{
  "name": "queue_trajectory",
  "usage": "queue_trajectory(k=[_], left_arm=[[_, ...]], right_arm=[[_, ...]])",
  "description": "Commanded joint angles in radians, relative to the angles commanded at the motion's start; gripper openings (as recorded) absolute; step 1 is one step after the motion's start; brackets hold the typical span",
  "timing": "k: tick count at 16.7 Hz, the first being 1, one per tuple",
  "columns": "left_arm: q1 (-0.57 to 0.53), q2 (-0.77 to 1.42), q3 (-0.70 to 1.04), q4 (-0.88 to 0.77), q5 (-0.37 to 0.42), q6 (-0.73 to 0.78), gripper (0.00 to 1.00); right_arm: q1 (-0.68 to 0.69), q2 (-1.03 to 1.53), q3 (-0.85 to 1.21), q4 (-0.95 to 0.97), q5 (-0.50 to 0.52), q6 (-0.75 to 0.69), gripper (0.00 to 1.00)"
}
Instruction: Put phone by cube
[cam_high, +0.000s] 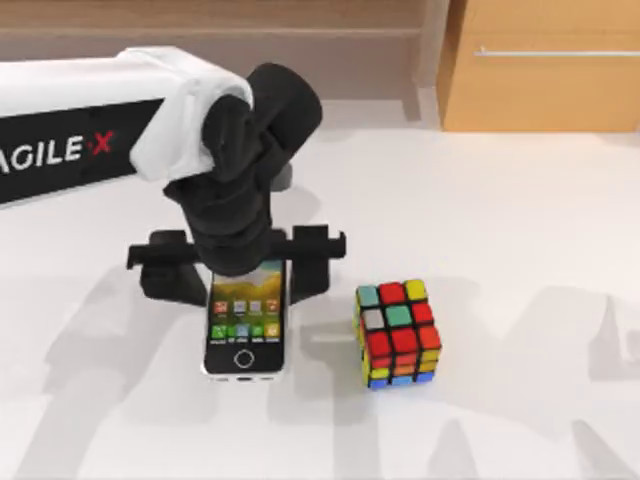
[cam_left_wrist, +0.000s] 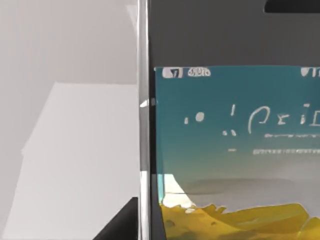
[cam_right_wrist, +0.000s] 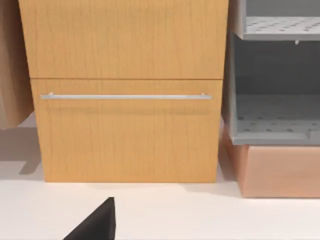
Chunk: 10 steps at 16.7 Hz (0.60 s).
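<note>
Our worktop (cam_high: 520, 230) is white, with a wooden cabinet (cam_high: 545, 65) at its far right edge; the right wrist view faces that cabinet (cam_right_wrist: 127, 90), its drawer handle (cam_right_wrist: 125, 96) and a grey shelf unit (cam_right_wrist: 275, 75) beside it. Our left arm (cam_high: 90, 120) reaches in from the left of the worktop and bends down over the middle. Its gripper (cam_high: 245, 262) sits over the phone's far end, the fingers (cam_high: 312, 262) closed, one on each side of the phone and against its edges. The phone (cam_high: 246, 322) lies flat, face up, screen lit, home button toward the near edge. In the left wrist view the phone (cam_left_wrist: 235, 150) shows close up, silver edge and screen. The cube (cam_high: 397, 333) stands just beside the phone on its right, with a small gap between them. For our right gripper (cam_right_wrist: 95, 222) we see a dark tip and cannot tell how the fingers stand.
</note>
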Motion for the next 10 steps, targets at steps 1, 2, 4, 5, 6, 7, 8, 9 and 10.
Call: queue_trajectory(k=[1,2,4,5,6,7,8,9,10], left_arm=[[0.0,0.004,-0.008,0.012,-0.001,0.001,0.0],[0.0,0.009,-0.016,0.022,-0.001,0.001,0.0],[-0.001,0.021,-0.034,0.041,-0.002,0.003,0.0],[-0.001,0.028,-0.044,0.048,-0.002,0.003,0.0],[-0.001,0.036,-0.053,0.053,-0.002,0.004,0.0],[-0.001,0.045,-0.063,0.057,-0.002,0.004,0.0],[-0.001,0.054,-0.072,0.059,-0.002,0.005,0.0],[-0.001,0.055,-0.073,0.059,-0.002,0.005,0.0],[-0.001,0.055,-0.073,0.059,-0.002,0.005,0.0]], right_arm=[[0.0,0.0,0.0,0.0,0.0,0.0,1.0],[0.0,0.0,0.0,0.0,0.0,0.0,1.0],[0.0,0.0,0.0,0.0,0.0,0.0,1.0],[0.0,0.0,0.0,0.0,0.0,0.0,1.0],[0.0,0.0,0.0,0.0,0.0,0.0,1.0],[0.0,0.0,0.0,0.0,0.0,0.0,1.0],[0.0,0.0,0.0,0.0,0.0,0.0,1.0],[0.0,0.0,0.0,0.0,0.0,0.0,1.0],[0.0,0.0,0.0,0.0,0.0,0.0,1.0]])
